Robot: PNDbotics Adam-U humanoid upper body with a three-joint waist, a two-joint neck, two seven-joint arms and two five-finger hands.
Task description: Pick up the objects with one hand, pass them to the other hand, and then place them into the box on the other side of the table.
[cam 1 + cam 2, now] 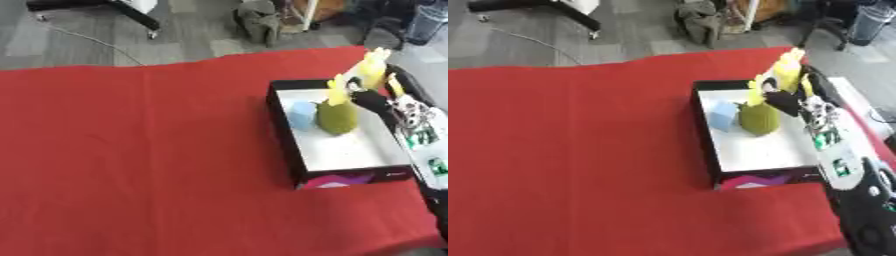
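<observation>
Reaching over the box (pixel 302 165), the right hand (pixel 367 75) spreads its yellow fingers (pixel 336 84) beside an olive object (pixel 337 117) already inside, near a blue one (pixel 301 114).

box (pixel 308 165) at the table's (pixel 131 160) right side, two objects inside, cube (pixel 301 114) left of pear-shaped object (pixel 337 117)

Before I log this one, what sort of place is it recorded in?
Probably an office or lab room: grey carpet-tile floor, an office chair and a bin at the far edge. The work surface is a table under a red cloth, with a white-lined box.
</observation>
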